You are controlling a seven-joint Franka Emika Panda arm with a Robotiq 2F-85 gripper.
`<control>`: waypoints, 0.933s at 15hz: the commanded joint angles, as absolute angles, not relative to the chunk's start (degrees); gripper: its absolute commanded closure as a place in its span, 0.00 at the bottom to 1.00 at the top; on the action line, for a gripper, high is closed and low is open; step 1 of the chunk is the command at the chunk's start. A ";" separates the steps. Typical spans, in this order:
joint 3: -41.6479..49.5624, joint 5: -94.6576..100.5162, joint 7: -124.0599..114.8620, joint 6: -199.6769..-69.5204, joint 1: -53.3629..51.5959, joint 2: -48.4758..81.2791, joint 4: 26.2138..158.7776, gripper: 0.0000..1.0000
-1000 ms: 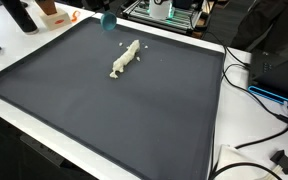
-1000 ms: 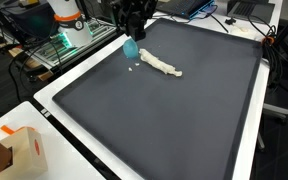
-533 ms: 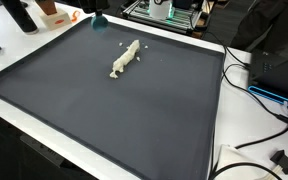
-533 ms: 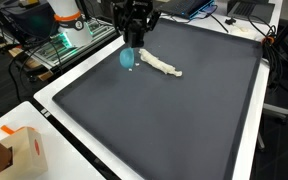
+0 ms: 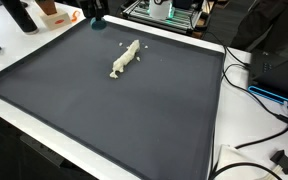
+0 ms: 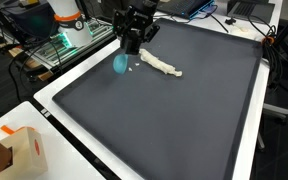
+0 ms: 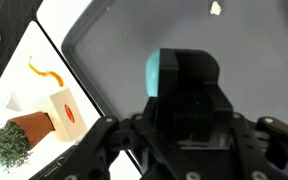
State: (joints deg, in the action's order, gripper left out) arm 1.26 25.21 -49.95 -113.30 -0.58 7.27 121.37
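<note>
My gripper [image 6: 128, 48] is shut on a small teal object [image 6: 120, 64] and holds it well above the black mat [image 6: 174, 110], near the mat's edge. In an exterior view the gripper [image 5: 96, 12] and the teal object [image 5: 98, 20] sit at the mat's far corner. A white twisted cloth-like strip [image 6: 161, 64] lies flat on the mat to one side of the gripper, apart from it, and shows in both exterior views [image 5: 125, 58]. In the wrist view the gripper's black body [image 7: 179, 110] hides most of the teal object [image 7: 154, 74].
A white table border [image 6: 79, 140] surrounds the mat. An orange-and-white box [image 6: 19, 150] and a potted plant [image 7: 9, 140] stand off the mat. Electronics and cables [image 5: 254, 85] crowd the table's edges. A green-lit rack [image 6: 64, 45] stands beyond the mat's edge.
The gripper has lowered the teal object a little. The strip has not moved.
</note>
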 commanded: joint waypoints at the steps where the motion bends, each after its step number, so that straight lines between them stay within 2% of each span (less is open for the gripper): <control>1: 1.70 25.10 -50.08 -112.64 -1.08 7.74 120.79 0.50; 6: 1.75 25.09 -50.19 -112.15 -1.13 8.17 120.07 0.50; 7: 1.75 25.09 -50.20 -112.14 -1.13 8.18 120.06 0.75; 14: 0.80 31.84 -65.54 -102.10 -6.14 13.09 116.54 0.75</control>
